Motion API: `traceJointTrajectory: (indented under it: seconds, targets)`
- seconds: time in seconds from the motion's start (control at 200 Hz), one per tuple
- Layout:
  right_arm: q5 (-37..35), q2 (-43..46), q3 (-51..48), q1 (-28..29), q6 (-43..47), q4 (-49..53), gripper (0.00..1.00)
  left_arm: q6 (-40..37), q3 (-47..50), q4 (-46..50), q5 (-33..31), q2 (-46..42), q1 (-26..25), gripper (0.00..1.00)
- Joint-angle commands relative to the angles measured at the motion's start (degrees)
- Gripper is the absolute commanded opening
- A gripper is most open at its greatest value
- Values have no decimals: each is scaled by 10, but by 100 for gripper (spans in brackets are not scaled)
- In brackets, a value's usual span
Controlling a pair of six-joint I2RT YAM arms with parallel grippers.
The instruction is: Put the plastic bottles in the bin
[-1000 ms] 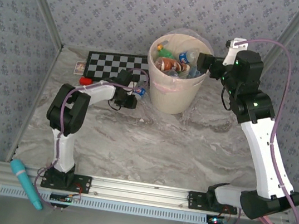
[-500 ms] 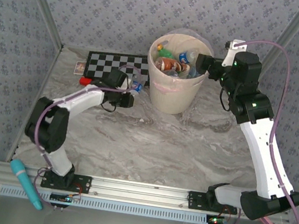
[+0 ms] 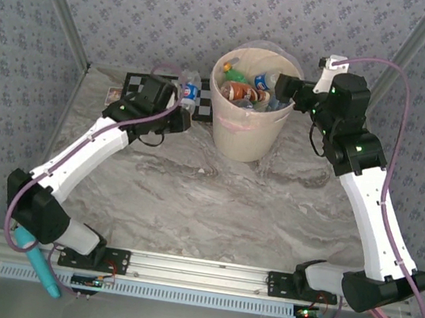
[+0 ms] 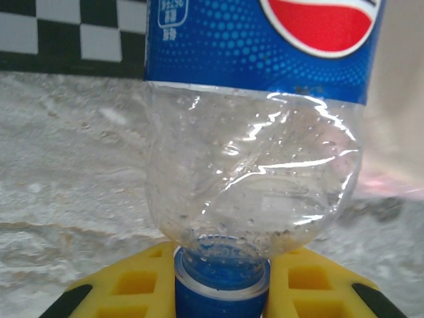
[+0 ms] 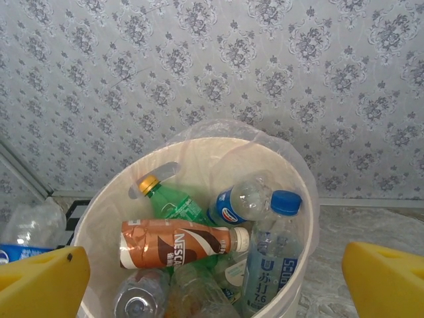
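My left gripper (image 3: 180, 106) is shut on the blue cap of a clear bottle (image 3: 191, 89) with a blue Pepsi label. It holds the bottle base-up, just left of the bin (image 3: 244, 136). In the left wrist view the cap sits between the yellow fingers of that gripper (image 4: 222, 286), and the bottle (image 4: 252, 179) rises above them. My right gripper (image 3: 286, 87) hangs open over the bin's right rim, holding nothing. Seen from the right gripper (image 5: 215, 275), the bin (image 5: 199, 154) holds several bottles: a green one (image 5: 169, 202), a brown one (image 5: 175, 244) and a blue-capped one (image 5: 275, 255).
A checkerboard (image 3: 140, 84) lies at the back left behind the left arm, with a small card (image 3: 113, 95) beside it. A teal tool (image 3: 36, 259) rests on the front rail at the left. Patterned walls close the back and sides.
The left arm has stretched out and lifted the bottle off the table beside the bin, up and towards the back. The right arm has hardly moved.
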State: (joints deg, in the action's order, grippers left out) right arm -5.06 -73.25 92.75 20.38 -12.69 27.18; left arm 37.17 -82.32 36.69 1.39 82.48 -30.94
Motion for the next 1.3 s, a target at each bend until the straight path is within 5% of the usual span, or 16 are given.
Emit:
traceJointTrajectory:
  seconds: [0.0, 0.335, 0.74, 1.294]
  targets:
    - [19, 13, -4, -6, -5, -11, 100, 86, -60, 3, -28, -14, -23, 19]
    - [33, 45, -37, -30, 1, -18, 100, 224, -145, -138, -78, 46, -86, 18]
    - [10, 91, -71, -30, 1, -20, 100, 289, -324, -221, -184, 207, -155, 15]
    - [-26, 120, -96, -32, 14, -21, 100, 440, -658, -131, -159, 465, -159, 18]
